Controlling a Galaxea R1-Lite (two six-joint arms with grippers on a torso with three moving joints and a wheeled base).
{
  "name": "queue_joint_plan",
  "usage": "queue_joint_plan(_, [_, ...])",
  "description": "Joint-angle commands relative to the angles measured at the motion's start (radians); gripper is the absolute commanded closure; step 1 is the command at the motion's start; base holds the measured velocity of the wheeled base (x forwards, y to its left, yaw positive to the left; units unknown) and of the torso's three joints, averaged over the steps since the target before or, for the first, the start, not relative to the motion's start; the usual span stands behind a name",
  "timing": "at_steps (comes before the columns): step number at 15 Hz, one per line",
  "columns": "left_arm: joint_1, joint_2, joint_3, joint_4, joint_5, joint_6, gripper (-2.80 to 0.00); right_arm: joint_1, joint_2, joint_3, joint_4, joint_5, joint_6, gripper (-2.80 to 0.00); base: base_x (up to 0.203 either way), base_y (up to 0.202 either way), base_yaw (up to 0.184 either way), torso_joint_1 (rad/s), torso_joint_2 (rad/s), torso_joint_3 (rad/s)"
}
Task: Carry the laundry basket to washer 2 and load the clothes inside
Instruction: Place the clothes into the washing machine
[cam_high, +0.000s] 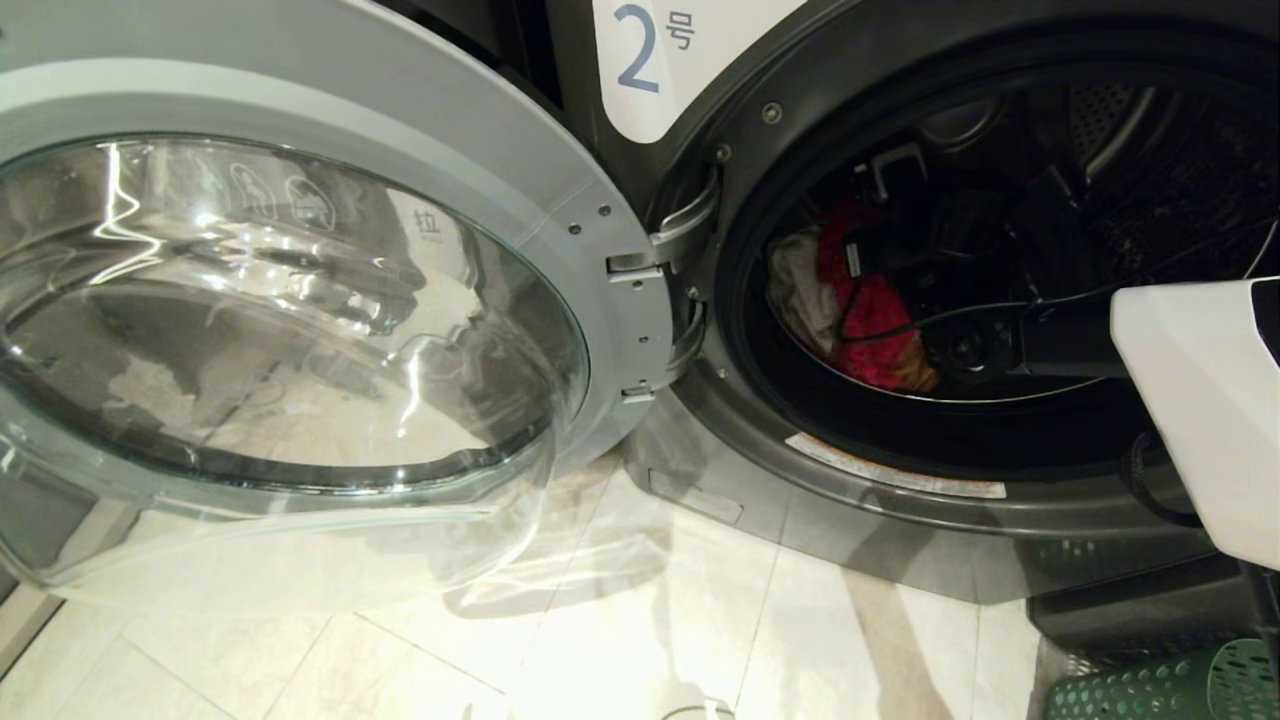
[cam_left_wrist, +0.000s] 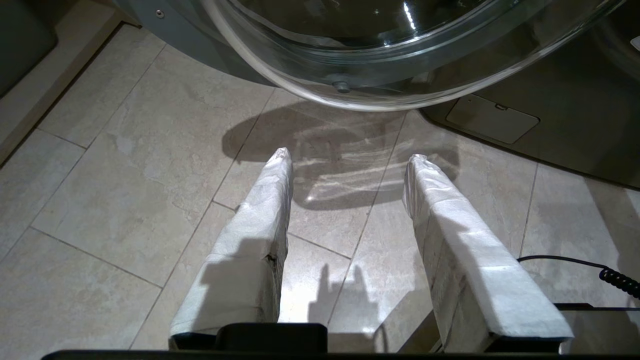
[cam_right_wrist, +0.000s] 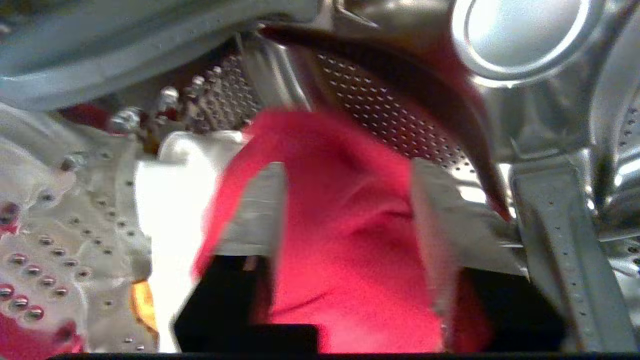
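Right fingers (cam_right_wrist: 280, 210) parted inside washer 2 (cam_high: 900, 480) drum — pink-red garment (cam_right_wrist: 345, 240) between them.

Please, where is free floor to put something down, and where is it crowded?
Free: pale floor tiles bordered by the open door, washer 2 and the laundry basket. Crowded: the drum, holding the right gripper and the clothes.

The clothes (cam_high: 860, 310) lie inside washer 2 (cam_high: 760, 470), door (cam_high: 300, 300) left.

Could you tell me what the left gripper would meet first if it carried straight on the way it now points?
Most likely the tiled floor: the left gripper hangs open, aimed down at bare tile just short of washer 2's open glass door.
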Motion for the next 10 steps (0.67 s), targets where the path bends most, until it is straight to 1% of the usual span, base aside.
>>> queue_joint_plan(1, [0.000,0.001,-0.001,0.000,-0.001,0.000,0.00,-0.006,-0.005,0.004,-0.002,-0.002,0.000,-2.80,0.000,0.000,0.000,0.000,0.00,0.000])
queue_joint_plan(2, [0.000,0.001,0.000,0.000,0.001,0.000,0.00,-0.006,-0.020,0.024,0.000,-0.002,0.004,-2.80,0.000,0.000,0.000,0.000,0.00,0.000])
queue_joint_plan(5, [0.000,0.001,0.000,0.000,0.001,0.000,0.00,-0.006,-0.112,0.180,0.021,0.000,0.026,-2.80,0.000,0.000,0.000,0.000,0.00,0.000])
queue_joint_plan(6, [0.000,0.001,0.000,0.000,0.001,0.000,0.00,-0.006,-0.175,0.246,0.051,0.001,0.044,-2.80,0.000,0.000,0.000,0.000,0.00,0.000])
queue_joint_plan(8, [0.000,0.001,-0.001,0.000,0.001,0.000,0.00,-0.004,-0.348,0.388,0.198,0.005,0.083,-2.80,0.000,0.000,0.000,0.000,0.00,0.000])
queue_joint_plan(9, [0.000,0.001,0.000,0.000,0.000,0.000,0.00,0.002,-0.448,0.481,0.289,0.011,0.106,0.00,0.000,0.000,0.000,0.000,0.00,0.000])
queue_joint_plan(10, [0.000,0.001,-0.001,0.000,0.001,0.000,0.00,0.012,-0.548,0.585,0.363,0.022,0.128,0.00,0.000,0.000,0.000,0.000,0.00,0.000])
